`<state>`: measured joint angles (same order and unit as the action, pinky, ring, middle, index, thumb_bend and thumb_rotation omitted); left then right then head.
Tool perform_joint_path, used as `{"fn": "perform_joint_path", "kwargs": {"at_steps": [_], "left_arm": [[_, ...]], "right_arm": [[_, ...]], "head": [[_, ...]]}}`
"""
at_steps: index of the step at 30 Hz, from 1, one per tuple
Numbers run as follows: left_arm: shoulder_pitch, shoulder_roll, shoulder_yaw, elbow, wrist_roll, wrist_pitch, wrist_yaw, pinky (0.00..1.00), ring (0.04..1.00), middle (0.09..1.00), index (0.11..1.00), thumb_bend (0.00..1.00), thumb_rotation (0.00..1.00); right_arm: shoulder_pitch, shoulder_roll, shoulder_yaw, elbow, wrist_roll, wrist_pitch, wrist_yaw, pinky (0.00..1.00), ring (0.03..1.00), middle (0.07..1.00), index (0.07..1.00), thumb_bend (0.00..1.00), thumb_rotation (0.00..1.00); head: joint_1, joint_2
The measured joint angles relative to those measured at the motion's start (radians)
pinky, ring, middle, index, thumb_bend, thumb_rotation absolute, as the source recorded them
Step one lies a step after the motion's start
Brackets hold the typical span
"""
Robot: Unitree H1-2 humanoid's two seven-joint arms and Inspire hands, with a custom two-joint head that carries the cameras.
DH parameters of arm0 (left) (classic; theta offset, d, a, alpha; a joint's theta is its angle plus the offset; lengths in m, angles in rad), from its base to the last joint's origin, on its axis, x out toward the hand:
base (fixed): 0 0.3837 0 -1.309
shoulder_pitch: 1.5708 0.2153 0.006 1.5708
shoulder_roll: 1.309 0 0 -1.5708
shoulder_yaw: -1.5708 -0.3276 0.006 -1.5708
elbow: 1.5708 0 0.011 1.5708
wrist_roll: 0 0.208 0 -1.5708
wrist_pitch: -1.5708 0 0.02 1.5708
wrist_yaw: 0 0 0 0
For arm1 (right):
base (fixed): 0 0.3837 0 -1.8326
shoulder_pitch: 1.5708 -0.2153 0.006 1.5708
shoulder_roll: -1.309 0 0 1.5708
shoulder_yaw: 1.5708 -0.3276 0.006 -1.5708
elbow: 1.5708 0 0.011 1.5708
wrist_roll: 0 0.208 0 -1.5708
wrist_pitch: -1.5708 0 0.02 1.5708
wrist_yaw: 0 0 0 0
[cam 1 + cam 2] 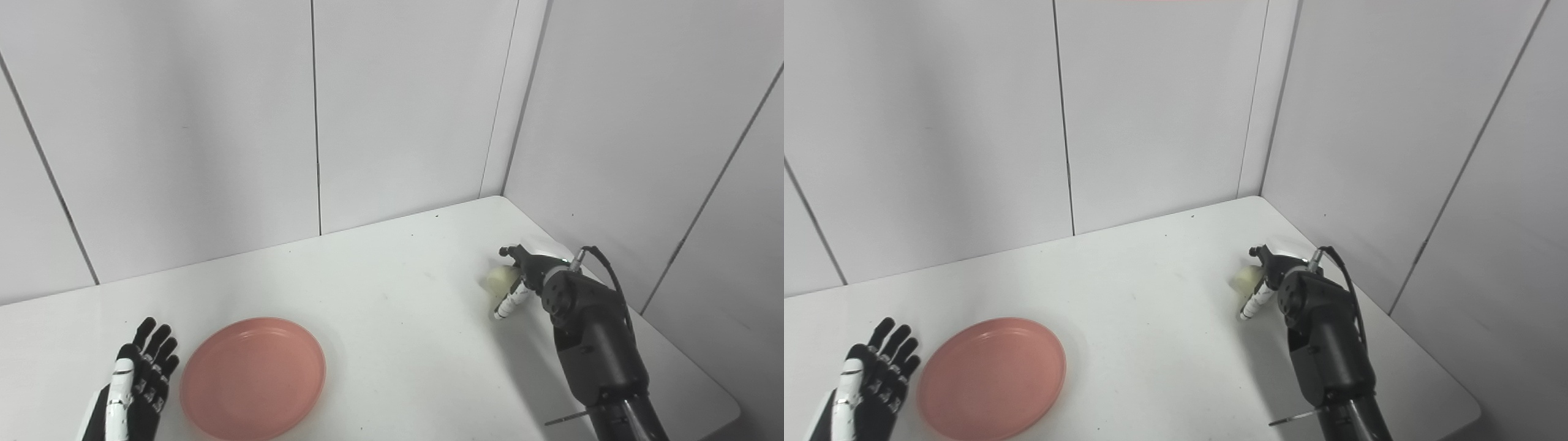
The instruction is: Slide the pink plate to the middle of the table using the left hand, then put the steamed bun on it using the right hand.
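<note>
Room: plain white wall panels meet in a corner at upper right of the frame.
Bench: white bench (392, 288), smooth and matte, so a plate should slide easily.
Pink plate: pink plate (253, 377) lies at lower left, well off centre; looks rigid and light, best pushed at its rim.
Left hand: left hand (138, 383) just beside the plate, fingers extended and holding nothing.
Steamed bun: steamed bun (501, 278) at right, probably soft and easily squashed.
Right hand: right hand (520, 278) is at the bun; whether it has closed on it, I cannot tell.

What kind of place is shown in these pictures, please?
Probably a robot test booth, not a real kitchen: a bare white table set in a corner of plain white wall panels, holding only a pink plate and a steamed bun.
</note>
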<state>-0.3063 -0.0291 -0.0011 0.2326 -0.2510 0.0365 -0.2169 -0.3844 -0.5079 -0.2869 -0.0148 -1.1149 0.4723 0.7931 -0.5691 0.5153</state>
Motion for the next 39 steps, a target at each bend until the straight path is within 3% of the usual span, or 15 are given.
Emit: {"fn": "perform_joint_path", "kwargs": {"at_steps": [5,6,7,10,11,15,22,33,39], "left_arm": [[0.006,0.000,0.000,-0.017,0.000,0.023,0.002,1.00,0.990,0.975,0.941,0.44,0.96],[0.006,0.000,0.000,-0.019,0.001,0.025,0.002,1.00,0.990,0.974,0.942,0.44,0.95],[0.007,0.001,0.000,-0.020,0.001,0.025,0.002,1.00,0.992,0.976,0.945,0.45,0.95],[0.007,0.003,0.000,-0.020,0.001,0.025,0.001,1.00,0.990,0.974,0.944,0.45,0.95],[0.007,0.004,-0.001,-0.020,0.001,0.025,0.001,1.00,0.981,0.965,0.934,0.45,0.95],[0.007,0.004,-0.003,-0.021,0.003,0.025,0.002,1.00,0.984,0.967,0.939,0.45,0.94],[0.008,-0.002,-0.005,-0.020,0.008,0.023,0.004,1.00,0.977,0.963,0.932,0.46,0.93],[0.013,-0.013,-0.016,-0.032,0.017,0.031,0.015,1.00,0.983,0.972,0.939,0.47,0.92],[0.017,-0.018,-0.035,-0.035,0.046,0.025,0.024,0.98,0.972,0.966,0.942,0.47,0.94]], "right_arm": [[0.009,-0.016,0.016,0.017,0.039,0.000,-0.055,0.44,0.536,0.623,0.746,0.90,0.00],[0.011,-0.016,0.021,0.023,0.042,0.000,-0.073,0.39,0.484,0.543,0.722,0.70,0.00],[0.013,-0.016,0.026,0.030,0.048,0.000,-0.093,0.32,0.419,0.501,0.697,0.61,0.00],[0.019,-0.016,0.042,0.041,0.070,0.000,-0.163,0.26,0.351,0.481,0.653,0.58,0.00],[0.021,-0.016,0.050,0.046,0.074,0.000,-0.190,0.26,0.351,0.480,0.556,0.55,0.00],[0.022,-0.015,0.066,0.061,0.094,0.000,-0.297,0.32,0.388,0.426,0.516,0.53,0.00],[0.027,-0.017,0.083,0.059,0.186,-0.002,-0.495,0.30,0.374,0.424,0.519,0.52,0.00],[0.046,-0.023,0.117,0.011,0.248,-0.002,-0.567,0.28,0.363,0.417,0.514,0.53,0.00],[0.046,-0.007,0.103,-0.017,0.372,-0.003,-0.604,0.36,0.429,0.478,0.494,0.53,0.00]], "head": [[0.003,0.003],[0.005,0.005],[0.005,0.005],[0.006,0.006],[0.008,0.006],[0.015,0.008],[0.023,0.011],[0.046,0.014],[0.146,0.022]]}}
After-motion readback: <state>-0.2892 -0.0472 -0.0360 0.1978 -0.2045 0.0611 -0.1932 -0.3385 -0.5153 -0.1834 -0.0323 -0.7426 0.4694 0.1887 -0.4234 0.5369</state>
